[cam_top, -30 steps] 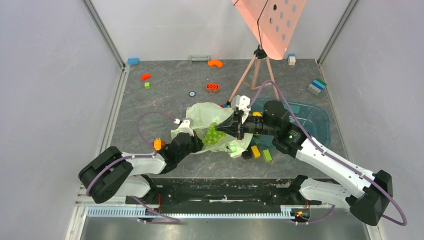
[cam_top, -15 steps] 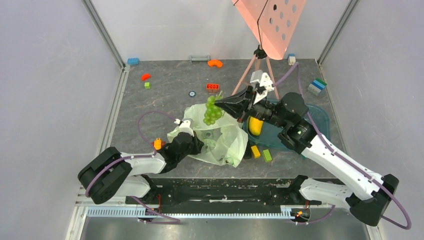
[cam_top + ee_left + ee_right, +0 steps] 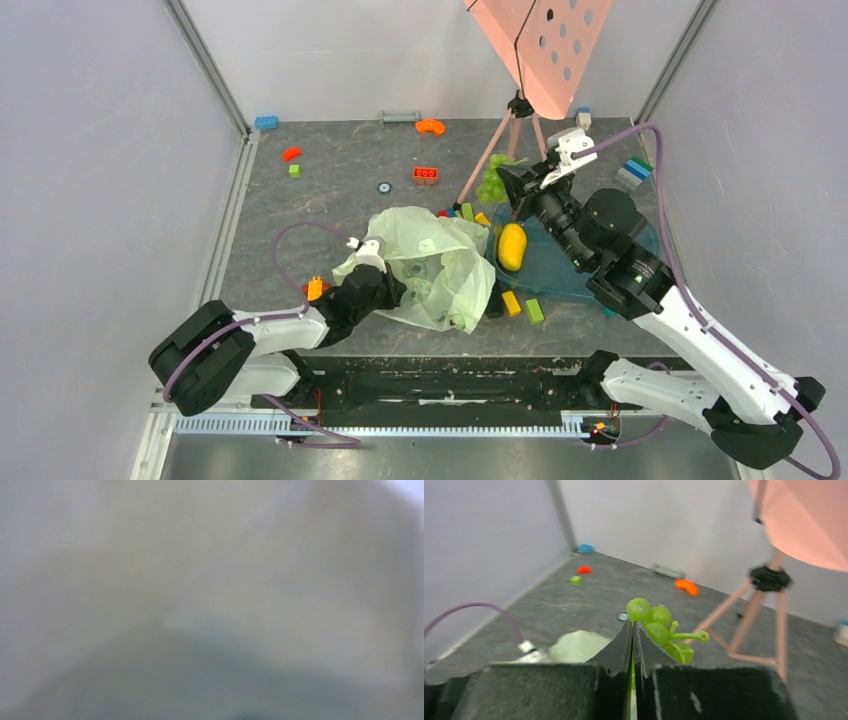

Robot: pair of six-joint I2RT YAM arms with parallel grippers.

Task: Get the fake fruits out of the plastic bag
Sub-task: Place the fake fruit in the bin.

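left claw point(image 3: 385, 290) closed, buried in plastic bag point(image 3: 445, 265); right claw point(image 3: 632, 627) pinches green cluster point(image 3: 656, 625) by its edge beyond it. Thin grip, could drop.

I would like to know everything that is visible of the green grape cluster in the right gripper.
The green grape cluster is a bunch of small round balls, light green and glossy, like plastic, with a thin stem ending in a little loop. The right gripper holds it by one edge between its shut fingers, lifted above the table, beside a leg of the pink tripod and outside the plastic bag. Nothing else appears to touch it.
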